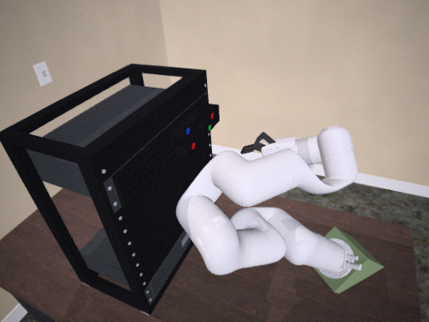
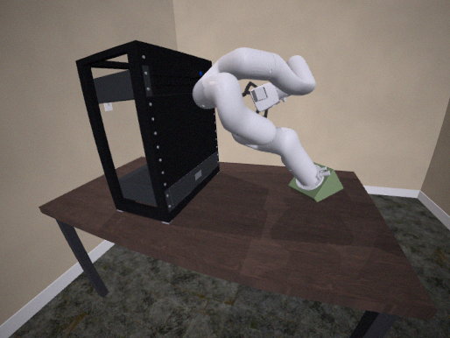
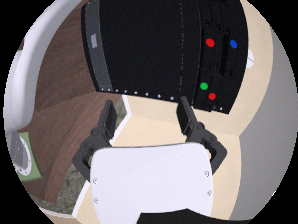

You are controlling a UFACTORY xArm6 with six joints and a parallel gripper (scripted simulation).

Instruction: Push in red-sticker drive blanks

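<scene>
Red-sticker blanks (image 3: 210, 42) ahead of open hand (image 3: 149, 112), well apart.

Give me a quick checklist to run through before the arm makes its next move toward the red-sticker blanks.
1. Pincer open and holding nothing: ok.
2. Two red stickers in sight: ok.
3. Blue sticker and green sticker blanks untouched: ok.
4. Pincer apart from the rack: ok.
5. Pincer lined up on a red blank: not ok.
6. Rack exactly at its start pose: cannot tell.
</scene>
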